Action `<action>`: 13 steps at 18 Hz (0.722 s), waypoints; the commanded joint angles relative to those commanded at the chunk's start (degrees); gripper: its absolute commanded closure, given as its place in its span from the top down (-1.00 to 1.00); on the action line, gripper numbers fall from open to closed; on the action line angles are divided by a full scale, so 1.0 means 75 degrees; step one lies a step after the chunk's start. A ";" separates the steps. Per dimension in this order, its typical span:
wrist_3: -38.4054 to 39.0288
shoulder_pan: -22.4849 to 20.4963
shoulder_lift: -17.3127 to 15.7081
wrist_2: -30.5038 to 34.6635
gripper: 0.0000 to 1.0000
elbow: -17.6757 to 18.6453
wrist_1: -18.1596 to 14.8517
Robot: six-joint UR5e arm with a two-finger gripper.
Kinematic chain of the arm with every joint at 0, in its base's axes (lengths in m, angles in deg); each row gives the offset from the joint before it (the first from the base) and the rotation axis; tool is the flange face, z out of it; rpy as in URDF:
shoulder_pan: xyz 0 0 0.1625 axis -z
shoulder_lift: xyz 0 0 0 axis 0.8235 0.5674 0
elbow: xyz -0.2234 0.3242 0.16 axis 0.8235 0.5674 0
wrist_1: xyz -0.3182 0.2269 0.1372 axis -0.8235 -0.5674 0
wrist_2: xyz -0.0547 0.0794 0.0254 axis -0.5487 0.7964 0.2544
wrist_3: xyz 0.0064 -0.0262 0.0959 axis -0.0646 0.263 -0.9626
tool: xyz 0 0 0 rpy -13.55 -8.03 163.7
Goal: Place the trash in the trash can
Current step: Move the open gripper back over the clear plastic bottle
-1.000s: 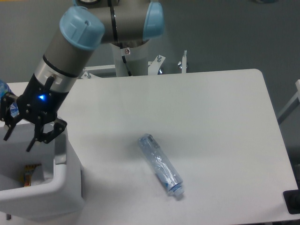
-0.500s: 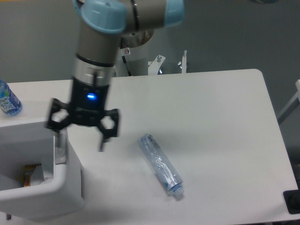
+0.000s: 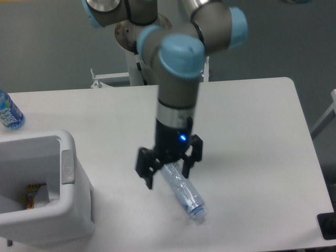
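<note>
the claw (image 3: 167, 170) is held open high above the crushed bottle (image 3: 181, 186) lying on the worktop (image 3: 252, 131); if closed off-centre, the slick bottle could be squeezed out sideways.

I work in what looks like a robotics lab: my grey arm (image 3: 176, 68) with pale blue joint caps rises from a pedestal bolted at the top centre of the frame. A plain white worktop (image 3: 252, 136) fills most of the view, with bare grey floor (image 3: 47, 47) across the top behind it.
</note>
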 joint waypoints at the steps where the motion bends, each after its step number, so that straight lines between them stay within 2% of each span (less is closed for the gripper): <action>1: 0.0000 -0.0012 0.0117 0.0012 1.00 -0.0035 0.0012; 5: -0.0012 -0.0070 0.0785 0.0081 1.00 -0.0328 0.0023; 13: -0.0070 -0.0082 0.1559 0.0397 1.00 -0.0539 0.0059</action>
